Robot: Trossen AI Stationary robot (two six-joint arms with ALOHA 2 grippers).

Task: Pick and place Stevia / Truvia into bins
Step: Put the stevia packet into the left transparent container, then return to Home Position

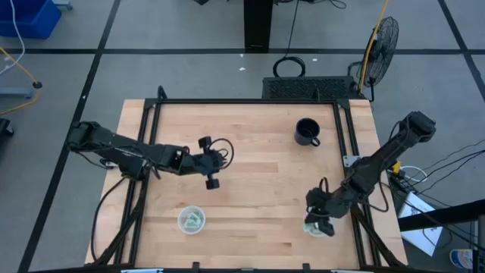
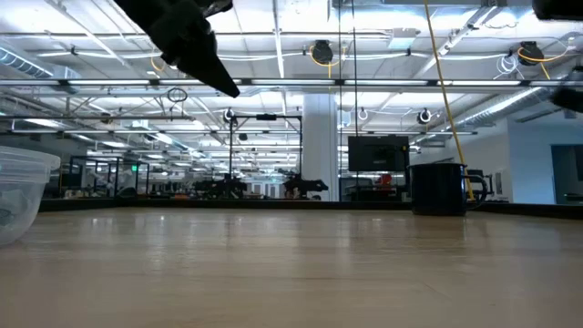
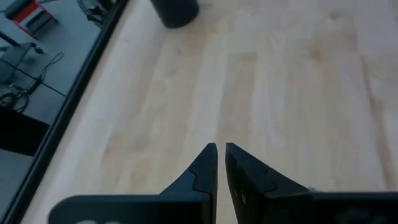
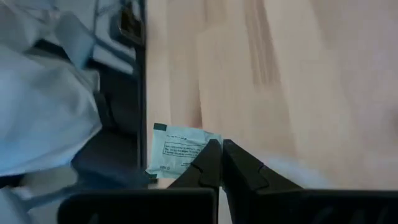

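My right gripper [image 1: 317, 216] [image 4: 219, 144] hovers near the table's near right corner, just above a clear bin [image 1: 319, 228], and is shut on one green and white Stevia packet [image 4: 181, 150]. A second clear bin [image 1: 191, 220] [image 2: 18, 196] stands on the near left part of the table, with green and white packets lying inside it. My left gripper [image 1: 216, 161] [image 3: 221, 147] is shut and holds nothing; it hangs above bare wood in the middle left of the table. No loose packets show on the tabletop. My right gripper has the packet by one end [image 4: 210, 140], right at the fingertips; the finger [image 4: 205, 163] covers the exact place of the pinch. The rest of the packet sticks out sideways, flat face toward the wrist camera. It is lifted clear of the table.
A black mug [image 1: 307, 132] [image 2: 439, 189] stands on the far right part of the table. A dark rail [image 1: 351, 144] runs along the table's right side, close to my right arm. A fan [image 1: 379, 42] stands on the floor beyond the far right corner.
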